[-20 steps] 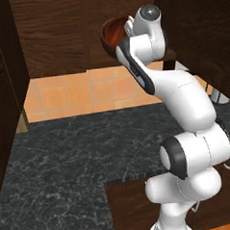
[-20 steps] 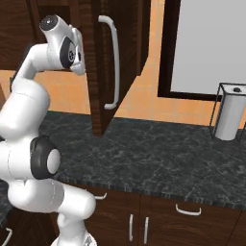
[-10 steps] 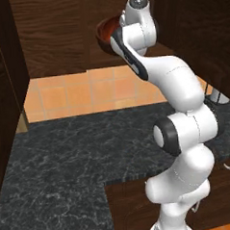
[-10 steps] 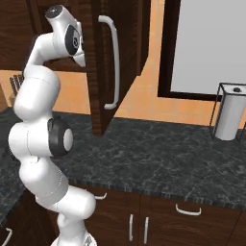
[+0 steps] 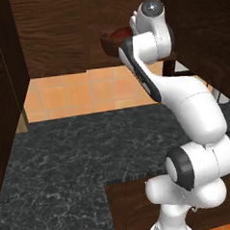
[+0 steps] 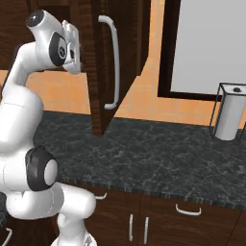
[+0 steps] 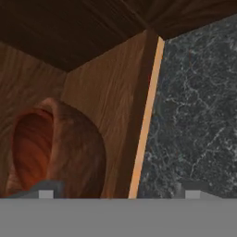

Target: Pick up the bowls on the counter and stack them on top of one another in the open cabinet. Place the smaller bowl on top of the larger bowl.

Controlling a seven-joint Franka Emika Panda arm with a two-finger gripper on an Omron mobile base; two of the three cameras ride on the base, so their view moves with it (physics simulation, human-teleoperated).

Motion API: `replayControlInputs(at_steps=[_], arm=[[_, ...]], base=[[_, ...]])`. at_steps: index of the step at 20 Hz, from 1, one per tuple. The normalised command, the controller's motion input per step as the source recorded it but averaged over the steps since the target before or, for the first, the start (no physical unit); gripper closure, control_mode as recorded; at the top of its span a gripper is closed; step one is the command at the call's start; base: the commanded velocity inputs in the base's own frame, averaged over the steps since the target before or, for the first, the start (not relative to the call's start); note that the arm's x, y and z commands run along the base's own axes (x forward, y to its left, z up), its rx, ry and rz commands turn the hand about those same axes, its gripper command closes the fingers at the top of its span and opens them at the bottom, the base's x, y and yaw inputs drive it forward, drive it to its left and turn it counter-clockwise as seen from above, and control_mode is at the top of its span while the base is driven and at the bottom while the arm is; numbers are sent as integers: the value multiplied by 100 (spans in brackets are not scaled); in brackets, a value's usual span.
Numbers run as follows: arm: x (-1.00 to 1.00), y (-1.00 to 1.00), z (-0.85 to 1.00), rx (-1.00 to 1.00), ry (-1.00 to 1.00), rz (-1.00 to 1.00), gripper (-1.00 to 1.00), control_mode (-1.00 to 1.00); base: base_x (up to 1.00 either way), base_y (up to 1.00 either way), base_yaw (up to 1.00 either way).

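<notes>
The larger bowl [image 5: 113, 40] rests inside the open cabinet [image 5: 59, 33], partly behind my wrist. In the hand view this bowl [image 7: 55, 148] fills the lower left, tipped by the camera angle, showing its reddish wood-grain inside. My gripper [image 7: 119, 193] is open, its two tips far apart; the left fingertip [image 7: 45, 193] sits just in front of the bowl, and nothing lies between the tips. My hand [image 6: 72, 45] is raised beside the cabinet door. The smaller bowl is out of view. The counter [image 5: 66, 153] lies below.
The open cabinet door [image 6: 98, 72] with its pale handle [image 6: 113, 62] hangs right of my hand. A paper towel holder [image 6: 229, 113] stands at the counter's far right. Orange tiled wall [image 5: 86, 92] runs under the cabinet. A wooden cabinet side [image 5: 5, 94] stands at the left.
The arm has changed pose: the hand rose, then came down and back a little. The bowl has settled lower and more level in the cabinet.
</notes>
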Motion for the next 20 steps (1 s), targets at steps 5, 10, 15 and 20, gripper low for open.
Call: replayControlInputs(at_steps=[5,10,15,20], arm=[[-100,-69,-100,-3,-9,0,-100,-100],[-100,-14,-100,-24,0,0,-100,-100],[-100,0,-100,-28,1,0,-100,-100],[-59,-4,-1,-1,-26,0,-100,-100]], base=[[0,0,0],[0,0,0],[0,0,0],[0,0,0]])
